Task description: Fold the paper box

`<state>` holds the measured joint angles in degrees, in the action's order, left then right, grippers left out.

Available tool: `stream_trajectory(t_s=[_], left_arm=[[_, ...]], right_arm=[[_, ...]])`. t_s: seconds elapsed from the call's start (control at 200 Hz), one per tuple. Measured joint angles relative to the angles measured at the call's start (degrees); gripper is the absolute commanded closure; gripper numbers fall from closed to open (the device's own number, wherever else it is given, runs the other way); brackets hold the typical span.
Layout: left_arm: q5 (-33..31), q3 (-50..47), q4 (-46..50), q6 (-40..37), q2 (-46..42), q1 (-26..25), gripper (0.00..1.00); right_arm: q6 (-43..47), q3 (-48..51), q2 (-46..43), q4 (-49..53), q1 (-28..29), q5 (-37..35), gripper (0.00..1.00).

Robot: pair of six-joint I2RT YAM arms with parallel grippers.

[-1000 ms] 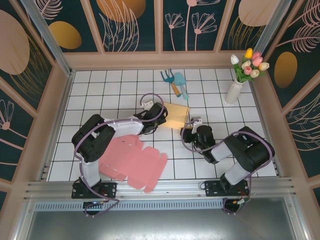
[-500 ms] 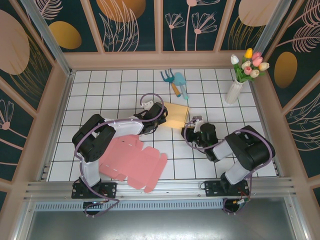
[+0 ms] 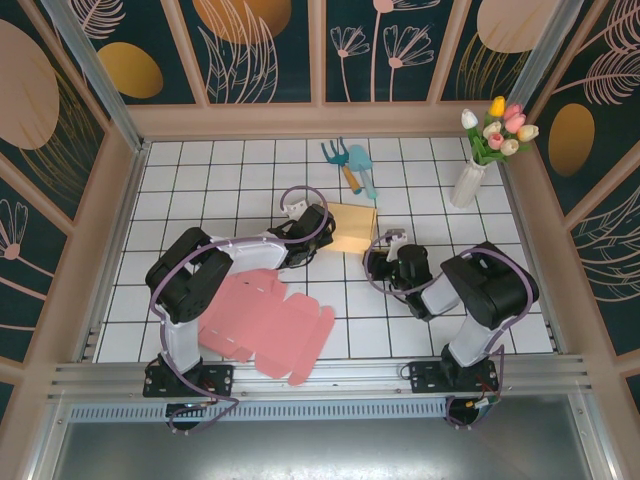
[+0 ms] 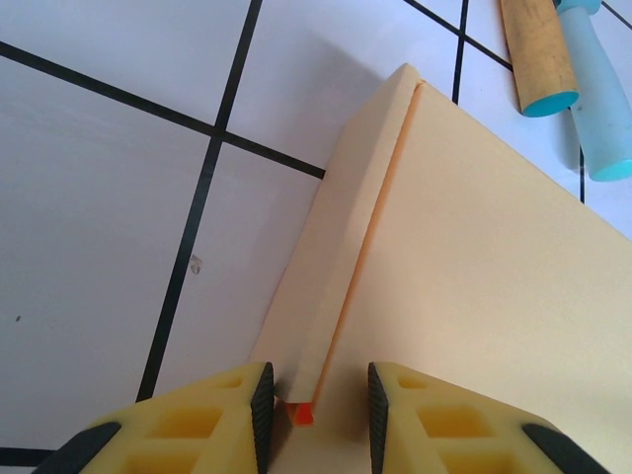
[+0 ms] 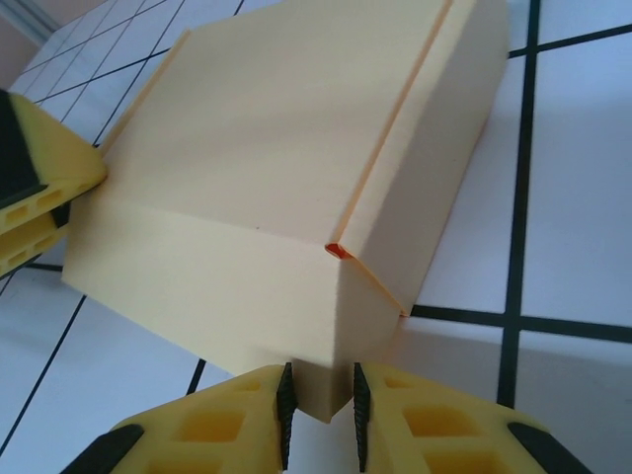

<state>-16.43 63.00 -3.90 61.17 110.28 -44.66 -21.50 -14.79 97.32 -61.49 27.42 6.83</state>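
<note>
A: On the white tiled table [image 3: 200,180], about midway across: yellow paper box [image 3: 352,228], folded shut, lying flat between the two arms' wrists.

B: And the left gripper [image 4: 318,390]?

A: At the box's left end. Jaws a little apart, astride a corner, right at the seam of side wall and top panel. One pad just beside the wall, the other finger [image 4: 464,420] over the top panel. Tiny orange fleck low in the gap. Pinched or merely straddled, cannot tell.

B: And the right gripper [image 5: 321,395]?

A: At the opposite end, on the near corner. Jaws narrow, closed onto that corner, with cardboard from pad to pad. Another orange fleck at the corner's upper tip, a little above the fingers [image 5: 217,430].

B: Anything of the other arm from that wrist?

A: Yes. Yellow fingertips [image 5: 74,173] against the box's far left end, seen from the right wrist.

B: Elsewhere on the table?

A: Near the left arm's base: pink box blank [image 3: 270,325], unfolded and flat, apart from the yellow one. Just beyond the yellow box: garden fork [image 3: 340,160] and trowel [image 3: 364,175], side by side, handle ends toward the box, with a sliver of tile between. At the far right: vase of tulips [image 3: 468,180], upright, well apart from the rest.
</note>
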Motion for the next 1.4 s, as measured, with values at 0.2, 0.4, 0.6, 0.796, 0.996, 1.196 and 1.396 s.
stream_trajectory(t_s=[0.2,0.4,0.6,0.796,0.996,1.196,1.396], left_arm=[[0.6,0.0,-0.7,0.0,0.3,0.3,0.69],[1.0,0.0,-1.1,0.0,0.4,0.6,0.69],[1.0,0.0,-1.7,0.0,0.7,0.8,0.69],[1.2,0.1,-2.0,0.0,0.9,0.9,0.69],[1.2,0.1,-2.0,0.0,0.9,0.9,0.69],[1.2,0.2,-2.0,0.0,0.9,1.0,0.69],[1.2,0.5,-2.1,0.0,1.2,1.4,0.69]], right_arm=[[-0.2,-1.0,0.0,1.8,0.0,-2.1,0.71],[-2.0,-1.5,-4.1,7.0,0.0,-2.0,0.68],[-3.6,-1.5,-13.8,15.9,0.0,-2.3,0.65],[-3.9,-4.0,-17.5,24.8,0.0,-2.7,0.58],[-3.9,-7.5,-15.0,28.9,0.0,-2.3,0.57],[-3.7,-10.2,-8.7,28.3,-0.5,-0.3,0.57],[-3.7,-10.9,-6.5,25.7,-1.1,2.5,0.58]])
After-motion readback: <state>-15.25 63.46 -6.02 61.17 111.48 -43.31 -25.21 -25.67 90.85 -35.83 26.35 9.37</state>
